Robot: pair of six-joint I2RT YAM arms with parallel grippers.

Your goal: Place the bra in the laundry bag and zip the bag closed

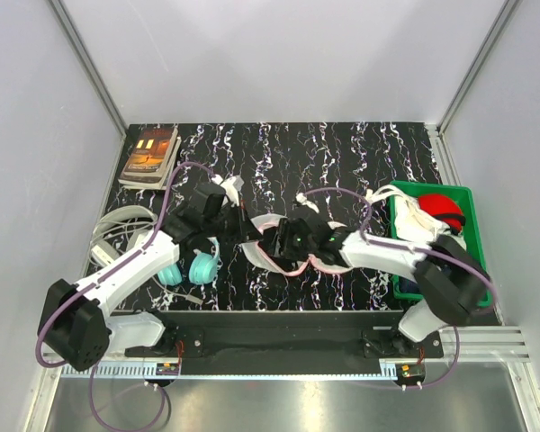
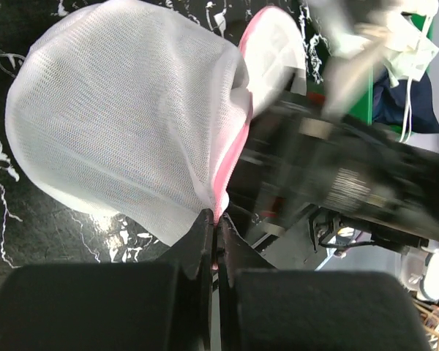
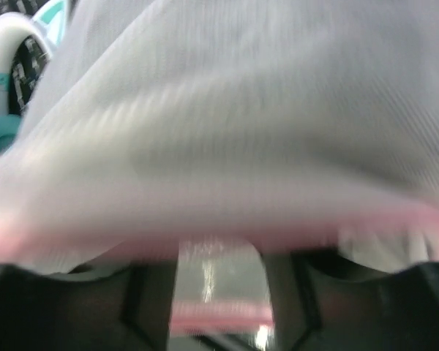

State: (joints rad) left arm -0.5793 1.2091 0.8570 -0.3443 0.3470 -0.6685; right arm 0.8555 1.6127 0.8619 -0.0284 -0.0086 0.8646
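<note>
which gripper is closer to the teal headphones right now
Left. The left gripper is shut on the pink rim of the laundry bag, just right of the headphones; the right gripper is at the bag's far side, further right.

Tight at centre, open tabletop past the fingertips.
L gripper (image 2: 214, 219): laundry bag (image 2: 124, 124) mesh fills everything ahead & to its left, and the R arm (image 2: 336, 172) blocks close on its right. Teal headphones (image 1: 187, 268) sit just below its wrist, w/ a white cable coil (image 1: 117, 229) further out that side. R gripper (image 1: 295, 239): bag dome right up against the fingers, view ahead blurred. The green bin (image 1: 432, 189) w/ clothes closes off the side behind its elbow. Beyond both grippers the bare table (image 1: 342, 153) is free to the back wall; books (image 1: 150, 155) only in the far-left corner.
</note>
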